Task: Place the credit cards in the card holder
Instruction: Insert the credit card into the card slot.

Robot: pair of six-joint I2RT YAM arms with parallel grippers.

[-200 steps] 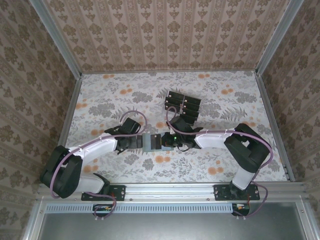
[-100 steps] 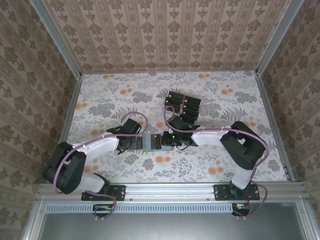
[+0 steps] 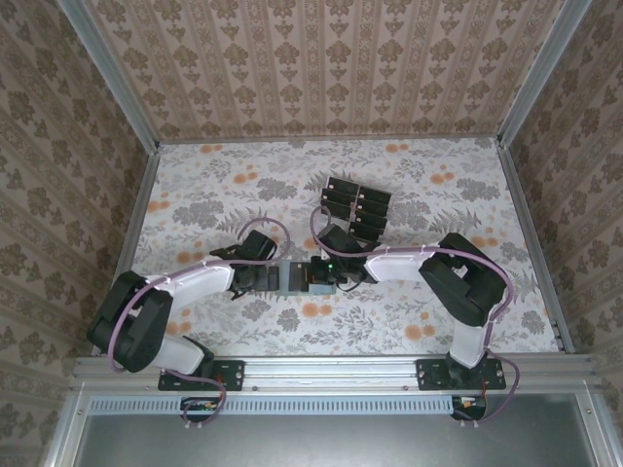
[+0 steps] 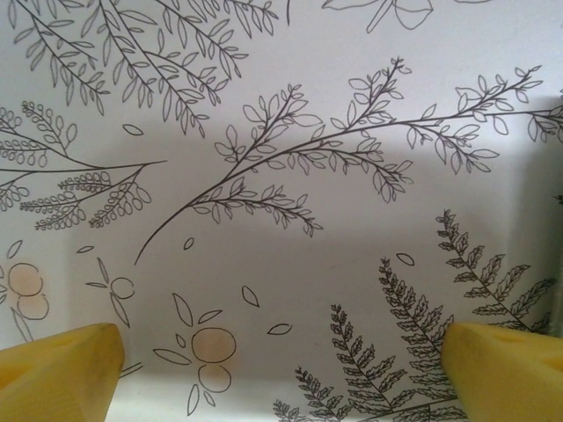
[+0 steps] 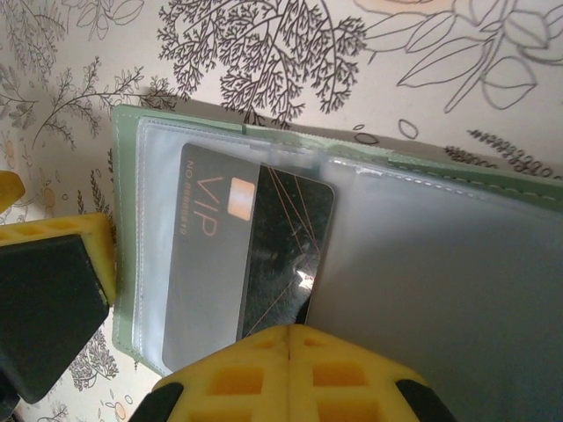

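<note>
My right hand (image 5: pixel 290 341) is pinching one card (image 5: pixel 255 255), about half slid into the open holder (image 5: pixel 125 176) on the desk (image 3: pixel 467 195). My left hand (image 4: pixel 281 374) is spread just beside the holder. The other cards (image 3: pixel 356 206) lie stacked behind, so most of the job is left.

This is a robot test cell in a lab, dressed to look homely. A table (image 3: pixel 224 185) covered in floral print is boxed in on the left, right and far sides by wallpapered panels (image 3: pixel 331 68) set in bare aluminium framing (image 3: pixel 107 73). The left arm (image 3: pixel 185 282) and right arm (image 3: pixel 419 265) are bolted to a metal rail (image 3: pixel 331 375) along the near edge.
</note>
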